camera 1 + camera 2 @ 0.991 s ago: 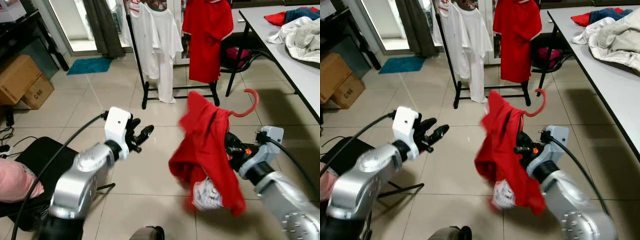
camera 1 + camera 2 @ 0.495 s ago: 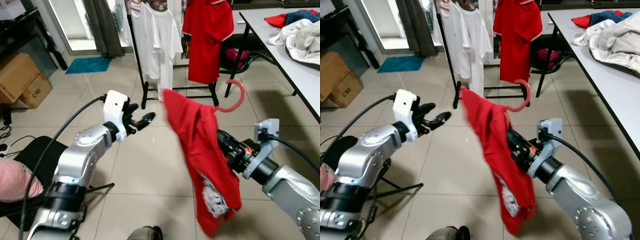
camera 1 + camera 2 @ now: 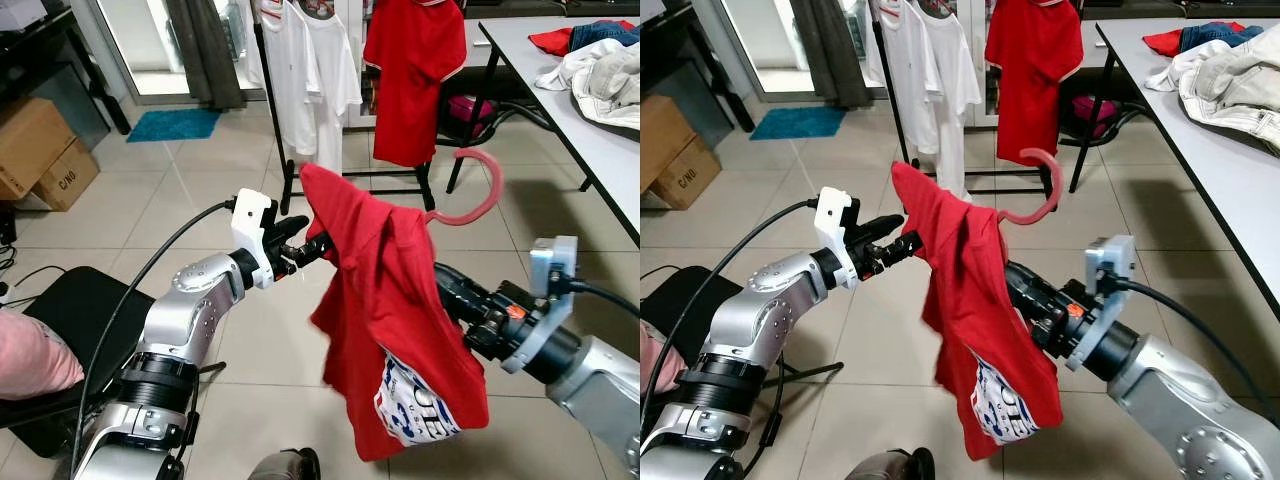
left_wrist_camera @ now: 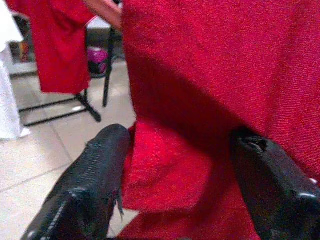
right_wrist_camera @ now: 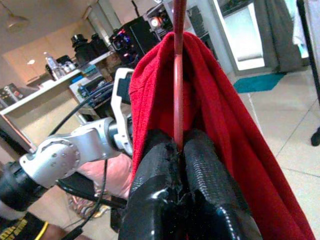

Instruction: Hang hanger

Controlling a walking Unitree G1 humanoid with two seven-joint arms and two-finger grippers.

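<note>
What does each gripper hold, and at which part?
Right gripper: the red hanger, by its neck. Left gripper: open around the red shirt's shoulder edge.

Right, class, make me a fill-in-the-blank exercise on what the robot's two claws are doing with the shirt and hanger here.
1. The right claw is shut on the thin stem of the ____ hanger.
2. The shirt draped over that hanger is ____ in colour.
3. The left claw is ____, with a fold of the shirt between its fingers.
4. Behind, a clothes rack holds white garments and a ____ one.

Missing words: pink; red; open; red
</note>
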